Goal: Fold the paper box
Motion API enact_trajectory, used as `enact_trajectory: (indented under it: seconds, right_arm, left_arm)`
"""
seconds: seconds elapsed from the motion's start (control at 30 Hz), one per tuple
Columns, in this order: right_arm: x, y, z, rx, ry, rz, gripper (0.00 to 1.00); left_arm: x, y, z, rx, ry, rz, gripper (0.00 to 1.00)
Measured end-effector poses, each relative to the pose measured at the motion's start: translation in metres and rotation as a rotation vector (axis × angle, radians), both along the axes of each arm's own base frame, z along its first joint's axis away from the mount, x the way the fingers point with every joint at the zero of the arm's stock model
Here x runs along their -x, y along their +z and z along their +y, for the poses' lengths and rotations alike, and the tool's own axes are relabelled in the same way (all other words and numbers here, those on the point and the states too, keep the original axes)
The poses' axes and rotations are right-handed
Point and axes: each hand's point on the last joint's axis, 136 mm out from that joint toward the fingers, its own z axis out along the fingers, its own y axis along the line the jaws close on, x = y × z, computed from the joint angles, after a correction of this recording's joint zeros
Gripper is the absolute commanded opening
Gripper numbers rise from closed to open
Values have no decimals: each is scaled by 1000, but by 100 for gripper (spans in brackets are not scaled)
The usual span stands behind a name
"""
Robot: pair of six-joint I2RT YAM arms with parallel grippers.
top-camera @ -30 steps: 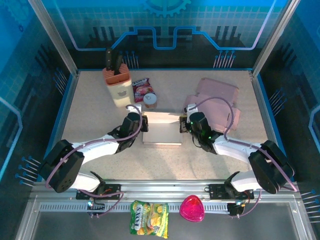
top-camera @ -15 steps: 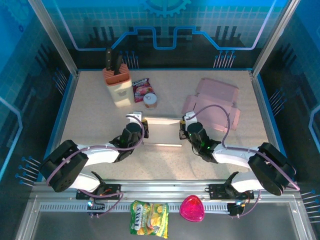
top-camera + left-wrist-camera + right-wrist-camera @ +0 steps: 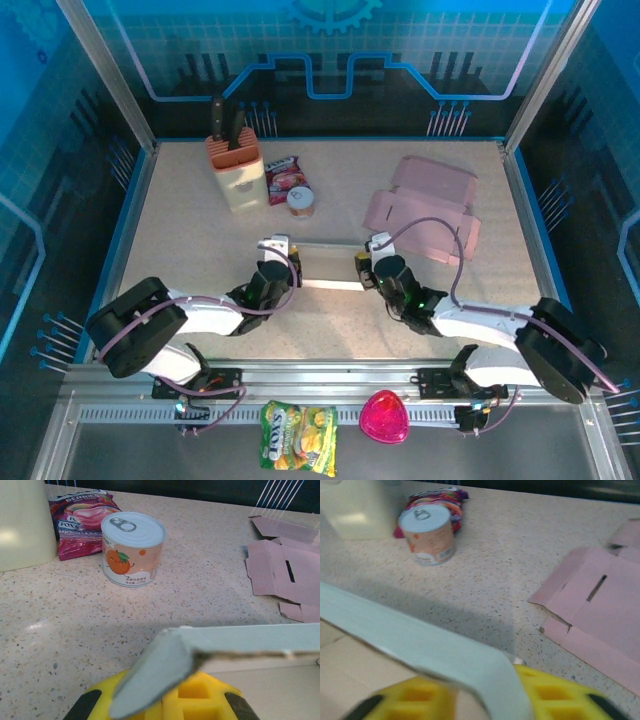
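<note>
The paper box (image 3: 326, 268) sits at the middle of the table (image 3: 190, 240), between the two arms. It is pale grey-white card with a raw brown cut edge, and from above it reads as a narrow band running left to right, its long panels seen almost edge-on. The left gripper (image 3: 288, 263) meets its left end and the right gripper (image 3: 363, 266) its right end. The left wrist view brings that end close. A grey flap with a rounded corner slants across the yellow fingers (image 3: 150, 707), and the long card edge runs off to the right. Those fingers are pressed together, pinching the flap. The right wrist view is blurred. A pale curved flap sweeps down between its yellow fingers (image 3: 555, 695), with a tan inner panel to the left, and I cannot tell whether those jaws grip the card or stand off it. The overhead view gives the wider layout. A cream knife block (image 3: 233, 172) stands at the far left, with a berry sweet packet (image 3: 283, 178) and a small orange-printed can (image 3: 300, 201) beside it. A flat pink carton blank (image 3: 425, 205) lies right of centre toward the back, close to the box. A yellow-green snack bag (image 3: 298, 435) and a pink heart-shaped piece (image 3: 384, 418) lie in front of the rail. Both wrist views show the can upright with its pull-tab lid, and slots cut in the pink blank.
</note>
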Motion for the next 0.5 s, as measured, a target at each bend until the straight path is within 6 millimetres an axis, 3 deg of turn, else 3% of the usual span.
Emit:
enact_trajectory:
  seconds: [0.07,0.23,0.5]
  right_arm:
    - [7,3,2,-23,15,39,65]
    - [30,16,3,-138,48,147,82]
    - [73,31,-9,-333,69,308,92]
  left_arm:
    - [2,0,-3,-1,-10,-1,0]
    - [4,0,-3,-10,1,-4,0]
    - [9,-1,-2,-39,34,-13,0]
